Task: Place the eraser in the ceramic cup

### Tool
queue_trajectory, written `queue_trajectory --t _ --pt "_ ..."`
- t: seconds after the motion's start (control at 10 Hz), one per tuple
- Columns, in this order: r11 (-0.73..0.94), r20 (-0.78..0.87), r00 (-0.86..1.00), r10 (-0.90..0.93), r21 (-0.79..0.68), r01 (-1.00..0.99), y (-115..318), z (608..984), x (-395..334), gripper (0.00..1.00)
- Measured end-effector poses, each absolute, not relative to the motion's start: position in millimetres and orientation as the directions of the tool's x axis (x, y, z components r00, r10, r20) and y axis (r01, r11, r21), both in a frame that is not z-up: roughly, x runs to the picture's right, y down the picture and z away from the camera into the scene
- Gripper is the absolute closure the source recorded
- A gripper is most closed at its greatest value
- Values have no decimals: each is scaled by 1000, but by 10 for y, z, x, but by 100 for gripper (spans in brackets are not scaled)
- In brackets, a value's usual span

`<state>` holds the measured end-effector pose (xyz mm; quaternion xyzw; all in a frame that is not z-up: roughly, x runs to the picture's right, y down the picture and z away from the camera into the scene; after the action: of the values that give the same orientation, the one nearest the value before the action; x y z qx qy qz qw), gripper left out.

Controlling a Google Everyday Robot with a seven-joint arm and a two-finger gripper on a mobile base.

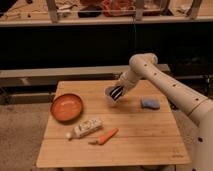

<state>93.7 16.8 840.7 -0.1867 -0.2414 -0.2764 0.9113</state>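
Observation:
My gripper (116, 94) hangs at the middle of the wooden table (150, 140), on the end of the white arm (150, 67) that reaches in from the right. It is right at the small white ceramic cup (109, 91), whose rim shows at the gripper's left; most of the cup is hidden behind it. A small flat blue block (150, 103), which looks like the eraser, lies on the table to the right of the gripper, apart from it. I cannot see whether anything is held.
A flat orange bowl (67, 107) sits at the table's left. A white bottle (87, 128) lies on its side in front of it, with an orange carrot (106, 136) beside it. A dark shelf unit (100, 40) stands behind the table.

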Motion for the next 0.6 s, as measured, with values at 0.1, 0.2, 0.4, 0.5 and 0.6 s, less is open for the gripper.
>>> queue_trajectory --t 0.1,0.2,0.4,0.5,0.6 --pt "774 545 728 -417 -207 598 165 8405 936 93" --pt "771 546 726 -419 -208 601 165 8403 935 91" --pt "764 548 720 -426 -208 611 167 8401 929 87" --pt "762 550 717 -428 -208 614 169 8401 924 85" --pt "759 550 716 -430 -208 617 164 8397 922 79"
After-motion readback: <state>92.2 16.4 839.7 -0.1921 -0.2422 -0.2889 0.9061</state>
